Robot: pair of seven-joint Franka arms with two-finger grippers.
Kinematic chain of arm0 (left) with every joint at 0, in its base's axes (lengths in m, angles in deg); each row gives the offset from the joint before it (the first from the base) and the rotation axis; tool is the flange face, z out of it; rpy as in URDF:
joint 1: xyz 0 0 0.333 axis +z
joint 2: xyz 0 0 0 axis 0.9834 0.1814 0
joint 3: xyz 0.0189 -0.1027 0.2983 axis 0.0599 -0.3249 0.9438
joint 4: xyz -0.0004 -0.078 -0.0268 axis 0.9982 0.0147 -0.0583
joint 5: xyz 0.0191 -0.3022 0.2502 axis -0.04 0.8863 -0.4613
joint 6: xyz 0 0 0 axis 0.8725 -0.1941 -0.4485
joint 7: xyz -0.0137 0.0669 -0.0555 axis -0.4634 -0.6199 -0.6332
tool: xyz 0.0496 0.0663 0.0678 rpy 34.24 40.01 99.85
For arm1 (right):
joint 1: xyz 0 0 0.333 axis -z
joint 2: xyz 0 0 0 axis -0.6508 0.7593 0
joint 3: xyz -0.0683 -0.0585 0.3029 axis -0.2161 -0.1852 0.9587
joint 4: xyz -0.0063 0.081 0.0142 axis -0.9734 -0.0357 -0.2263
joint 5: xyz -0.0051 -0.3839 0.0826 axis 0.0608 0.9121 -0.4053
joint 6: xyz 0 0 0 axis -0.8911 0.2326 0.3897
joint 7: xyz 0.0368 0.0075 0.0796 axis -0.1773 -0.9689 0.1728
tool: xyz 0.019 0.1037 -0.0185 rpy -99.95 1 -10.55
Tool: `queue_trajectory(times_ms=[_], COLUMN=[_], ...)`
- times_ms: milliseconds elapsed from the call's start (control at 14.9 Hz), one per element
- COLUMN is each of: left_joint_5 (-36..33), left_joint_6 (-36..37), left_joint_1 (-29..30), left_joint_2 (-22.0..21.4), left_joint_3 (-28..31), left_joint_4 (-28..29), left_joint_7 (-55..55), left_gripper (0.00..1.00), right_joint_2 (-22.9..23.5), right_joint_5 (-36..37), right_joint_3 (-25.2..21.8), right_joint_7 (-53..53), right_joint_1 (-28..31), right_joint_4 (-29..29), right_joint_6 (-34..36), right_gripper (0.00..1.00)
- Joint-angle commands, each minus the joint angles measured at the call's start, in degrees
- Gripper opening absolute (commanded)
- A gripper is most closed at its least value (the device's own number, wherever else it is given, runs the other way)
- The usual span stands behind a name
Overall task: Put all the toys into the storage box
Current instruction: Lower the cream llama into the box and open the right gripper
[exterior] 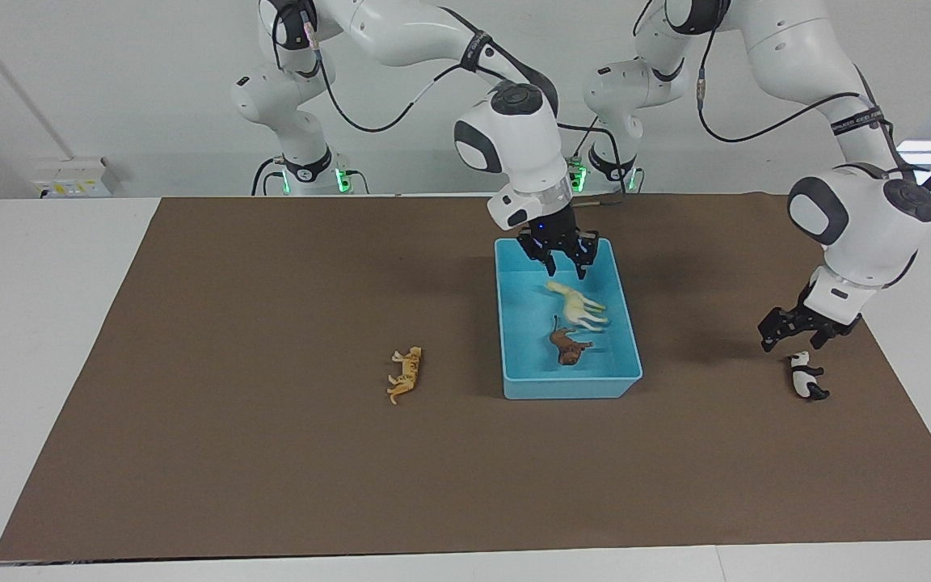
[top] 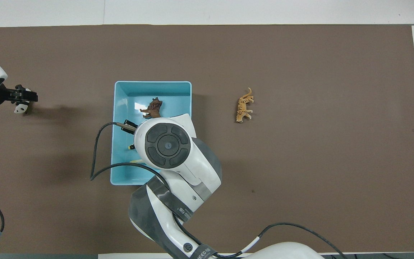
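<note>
The right end effector [exterior: 564, 263] hangs over the storage box [exterior: 629, 339] with its fingers spread and nothing between them. The yellow horse [exterior: 575, 305] and brown lion [exterior: 568, 346] lie inside. The left end effector [exterior: 798, 330], fingers apart, hovers over the panda [exterior: 806, 377] near the desk's left-arm edge. The tiger [exterior: 405, 374] lies beside the box, toward the right arm's end.

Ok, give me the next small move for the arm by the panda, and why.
Probably lower the left claw onto the panda and close: it hangs open just over the toy, which lies on the mat outside the storage box. The right claw is over the box.
</note>
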Motion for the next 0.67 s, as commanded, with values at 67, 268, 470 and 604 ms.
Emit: queue_trajectory(times_ms=[67, 268, 470, 604], left_joint_5=[-0.99, -0.73, -0.64, -0.64], left_joint_6=[-1.75, -4.65, -7.03, -7.38], left_joint_1=[2.22, 3.19, 3.27, 3.27], left_joint_2=[5.31, 6.37, 6.55, 6.55], left_joint_3=[-0.73, -0.82, -0.82, -0.73], left_joint_4=[-6.11, -4.88, -2.95, -1.89], left_joint_7=[-3.90, -5.93, -5.93, -5.93], left_gripper=[1.00, 1.00, 1.00, 1.00], right_joint_2=[-1.07, -2.66, -2.66, -2.49], right_joint_5=[2.27, 2.18, 1.65, -1.24], right_joint_3=[-0.29, -0.20, -0.11, -0.11], right_joint_7=[15.57, 29.74, 36.11, 36.29], right_joint_1=[8.85, 15.79, 18.97, 20.03], right_joint_4=[-6.19, -5.75, -4.43, -3.91], right_joint_6=[11.84, 14.39, 14.31, 14.49], right_gripper=[1.00, 1.00, 1.00, 1.00])
